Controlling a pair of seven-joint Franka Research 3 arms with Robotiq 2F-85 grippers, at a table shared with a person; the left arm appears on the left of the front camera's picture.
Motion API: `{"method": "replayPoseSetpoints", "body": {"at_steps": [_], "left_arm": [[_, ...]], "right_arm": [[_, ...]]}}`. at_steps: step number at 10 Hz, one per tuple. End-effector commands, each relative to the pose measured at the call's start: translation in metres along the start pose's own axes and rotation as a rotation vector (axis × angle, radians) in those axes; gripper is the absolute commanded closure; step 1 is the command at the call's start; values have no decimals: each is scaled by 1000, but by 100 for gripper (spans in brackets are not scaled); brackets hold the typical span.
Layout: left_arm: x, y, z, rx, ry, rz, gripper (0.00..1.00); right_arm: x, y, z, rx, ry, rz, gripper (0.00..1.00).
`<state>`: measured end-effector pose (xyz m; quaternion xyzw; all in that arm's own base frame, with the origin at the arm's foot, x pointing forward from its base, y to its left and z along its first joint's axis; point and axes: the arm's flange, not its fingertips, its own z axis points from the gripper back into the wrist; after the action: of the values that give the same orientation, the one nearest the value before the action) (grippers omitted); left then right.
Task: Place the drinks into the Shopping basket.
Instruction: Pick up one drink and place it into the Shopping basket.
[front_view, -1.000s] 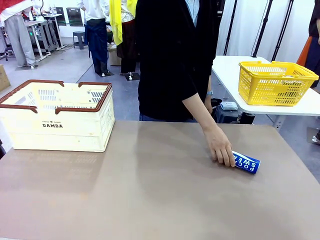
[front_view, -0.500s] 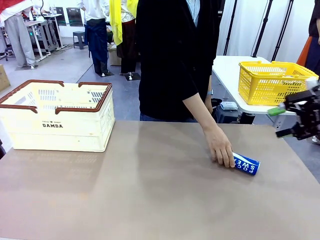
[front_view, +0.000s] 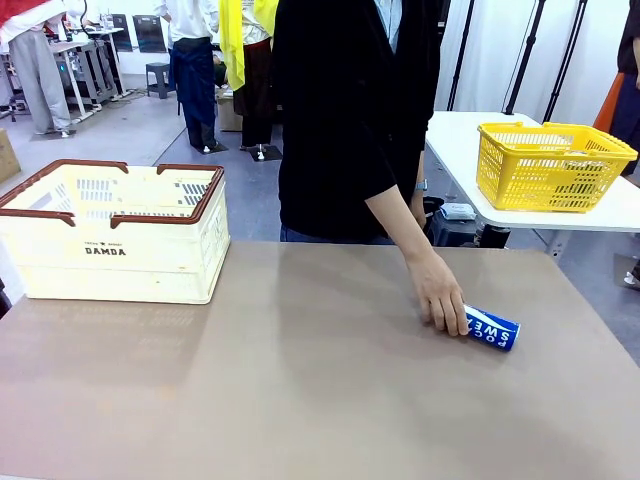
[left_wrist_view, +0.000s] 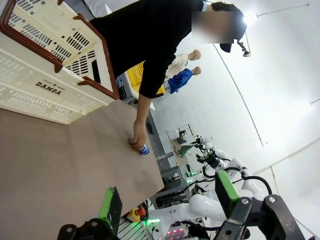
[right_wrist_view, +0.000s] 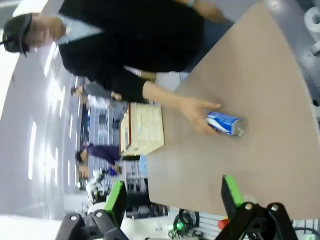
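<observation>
The left gripper (left_wrist_view: 169, 196), black with green pads, stood with its jaws spread wide and nothing between them, looking across the brown tabletop (left_wrist_view: 60, 165) in its own wrist view. The right gripper (right_wrist_view: 174, 192) was likewise wide open and empty. In its wrist view a slim blue-and-white aluminium can (right_wrist_view: 225, 123) lay toward 12 o'clock, well apart from the fingertips. In the front view the can (front_view: 490, 327), lettered "SWEAT", lay on its side at about 3 o'clock from the table's middle, its length running from 10 to 4 o'clock. A person in a black top stood at the 12 o'clock edge, and the person's hand (front_view: 440, 295) rested on the can's 10 o'clock end, fingers touching it. The large cream plastic shopping basket (front_view: 110, 262), with slotted walls, brown rim handles and "DAMDA" print, sat at 10 o'clock on the table, well apart from the can; its floor could not be seen. Beyond the table at 2 o'clock, a yellow mesh basket (front_view: 550, 165) stood on a white side table (front_view: 455, 140)
</observation>
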<state>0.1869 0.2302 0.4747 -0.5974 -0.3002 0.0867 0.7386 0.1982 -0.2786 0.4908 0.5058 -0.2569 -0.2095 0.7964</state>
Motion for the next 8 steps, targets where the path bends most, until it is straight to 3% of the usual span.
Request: {"method": "replayPoseSetpoints", "body": {"at_steps": [1, 3, 5, 8], "left_arm": [[1, -2, 1, -25, -12, -14, 0], [1, -2, 1, -25, -12, -14, 0], [1, -2, 1, -25, -12, -14, 0], [1, -2, 1, -25, -12, -14, 0]], "right_arm": [[-4, -21, -14, -6, -56, -44, 0], [-5, -38, -10, -17, -124, -93, 0], [-3, -29, -21, -54, -104, -61, 0], [10, 9, -106, -216, 103, 43, 0]]}}
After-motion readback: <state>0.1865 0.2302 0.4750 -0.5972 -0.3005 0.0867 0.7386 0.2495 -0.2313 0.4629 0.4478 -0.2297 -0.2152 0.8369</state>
